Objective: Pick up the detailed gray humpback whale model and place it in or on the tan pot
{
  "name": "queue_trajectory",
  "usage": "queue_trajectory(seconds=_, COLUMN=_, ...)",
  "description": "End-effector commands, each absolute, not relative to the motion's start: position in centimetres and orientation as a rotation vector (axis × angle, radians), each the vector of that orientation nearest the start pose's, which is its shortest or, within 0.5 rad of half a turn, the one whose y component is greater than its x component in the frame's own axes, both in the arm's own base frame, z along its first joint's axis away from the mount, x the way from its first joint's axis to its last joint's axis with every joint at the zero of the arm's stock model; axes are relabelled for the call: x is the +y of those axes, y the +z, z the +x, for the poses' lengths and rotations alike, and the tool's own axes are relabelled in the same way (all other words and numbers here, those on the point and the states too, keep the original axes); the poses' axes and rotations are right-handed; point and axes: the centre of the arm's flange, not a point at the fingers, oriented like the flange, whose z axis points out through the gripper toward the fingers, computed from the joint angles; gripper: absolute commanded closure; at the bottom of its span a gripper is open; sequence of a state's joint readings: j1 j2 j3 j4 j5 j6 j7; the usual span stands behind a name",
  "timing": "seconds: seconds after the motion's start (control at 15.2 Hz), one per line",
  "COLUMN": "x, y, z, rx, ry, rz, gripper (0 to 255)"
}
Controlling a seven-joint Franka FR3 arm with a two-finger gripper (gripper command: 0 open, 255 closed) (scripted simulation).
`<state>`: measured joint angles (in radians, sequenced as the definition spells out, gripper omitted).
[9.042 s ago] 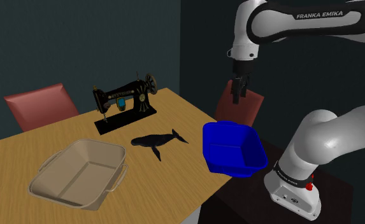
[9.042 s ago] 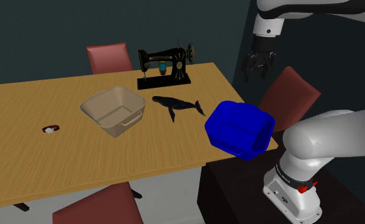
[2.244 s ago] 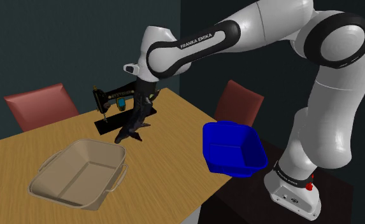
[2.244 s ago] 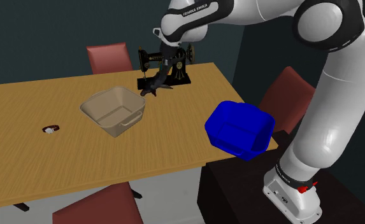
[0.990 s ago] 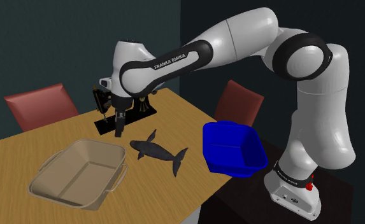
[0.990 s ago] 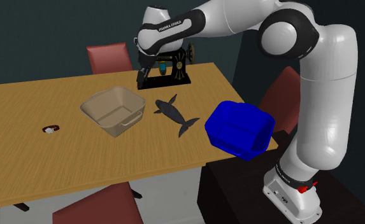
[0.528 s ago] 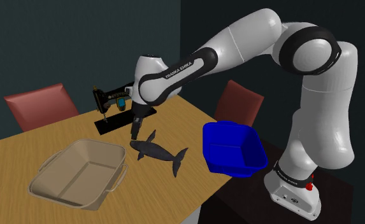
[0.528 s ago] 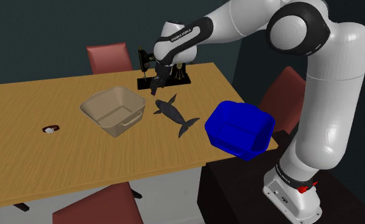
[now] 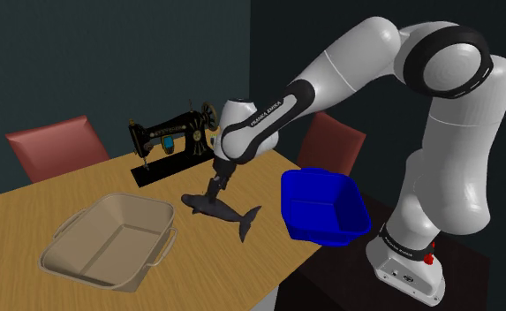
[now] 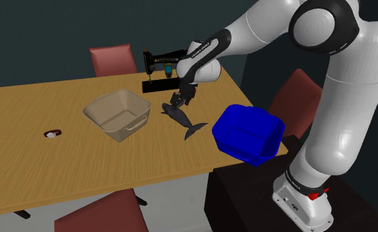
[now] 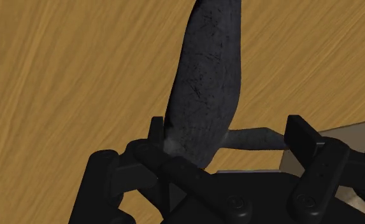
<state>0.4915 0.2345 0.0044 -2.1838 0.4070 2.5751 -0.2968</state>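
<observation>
**Shoulder view:** The white arm arcs from its stand point(image 9: 467, 278) over the wooden worktop point(image 9: 30, 212) and lowers its black claw point(image 9: 212, 193) onto the dark gray whale model point(image 9: 222, 211). The whale lies flat on the worktop between the tan pot point(image 9: 109, 243) and a blue bin point(image 9: 323, 208), well apart from both. Its tail points toward the bin. The pot is a shallow tub with handles. A black sewing machine point(image 9: 173, 137) stands behind the whale, and red chairs point(image 9: 56, 146) are drawn up at the worktop's far side.

**Second exterior view:** The claw point(image 10: 177, 102) meets the head end of the whale point(image 10: 181, 118), whose flukes trail toward the blue bin point(image 10: 247, 135) at the worktop's corner. The tan pot point(image 10: 118, 113) sits to the whale's left in this view, not touching it. The sewing machine point(image 10: 156, 66) stands behind, partly covered by the forearm. A small red-and-white object point(image 10: 52, 134) lies far off near the view's left.

**Wrist view:** The claw point(image 11: 228, 132) stands apart, its two fingers point(image 11: 156, 130) astride the whale point(image 11: 206, 83). One finger is close against the flank, though contact cannot be made out. The other stands clear, just beyond a flipper. The whale is not clamped, and its mottled gray body stretches away over the wood grain of the worktop point(image 11: 60, 76).
</observation>
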Motion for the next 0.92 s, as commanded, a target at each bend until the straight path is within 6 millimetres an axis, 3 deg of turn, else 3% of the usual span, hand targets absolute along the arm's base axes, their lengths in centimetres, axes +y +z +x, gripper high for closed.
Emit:
queue_trajectory(seconds=0.0, x=25.1, y=28.0, z=49.5, rx=-0.540, ry=-0.163, rz=-2.821, gripper=0)
queue_trajectory(seconds=0.53, x=26.2, y=24.1, z=49.7, rx=-0.536, ry=-0.162, rz=-2.822, gripper=0)
queue_trajectory(seconds=0.86, x=26.2, y=24.1, z=49.7, rx=-0.536, ry=-0.162, rz=-2.822, gripper=0)
